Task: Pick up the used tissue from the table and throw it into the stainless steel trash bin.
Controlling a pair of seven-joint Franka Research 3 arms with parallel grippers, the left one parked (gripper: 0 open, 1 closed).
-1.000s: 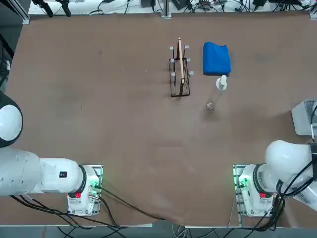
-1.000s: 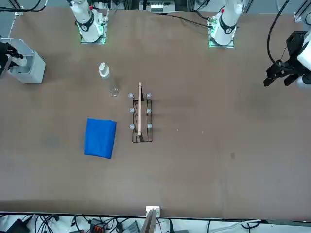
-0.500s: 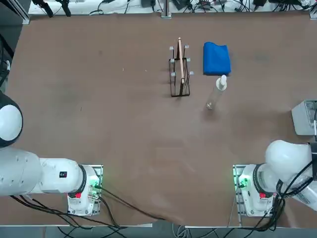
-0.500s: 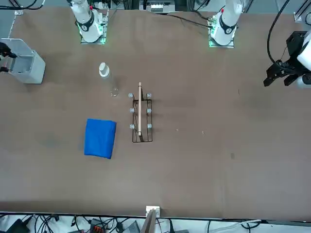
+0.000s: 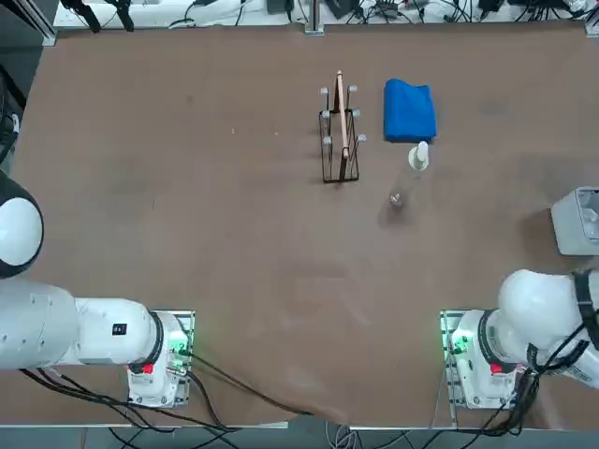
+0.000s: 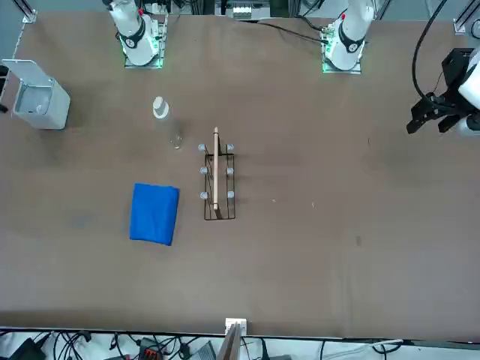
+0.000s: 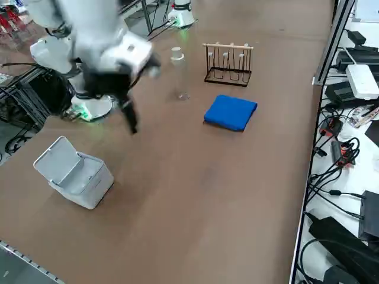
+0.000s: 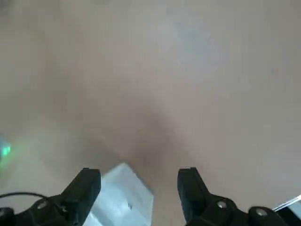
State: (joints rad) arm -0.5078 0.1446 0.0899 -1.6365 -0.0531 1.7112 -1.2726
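Hanging above the matte brown table, the right gripper has its two black fingers spread wide and empty, near the white bin. The tissue is in the bin.

Off-task clutter on the counter: a blue folded cloth lying flat, a black wire rack just beside it with one thin wooden bar lying across its top, and a clear bottle with a white cap standing upright near the cloth's corner. Past the counter's edges I see tangled black cables, a white box and other gear. The rack, cloth and bottle sit close together but apart, none touching.
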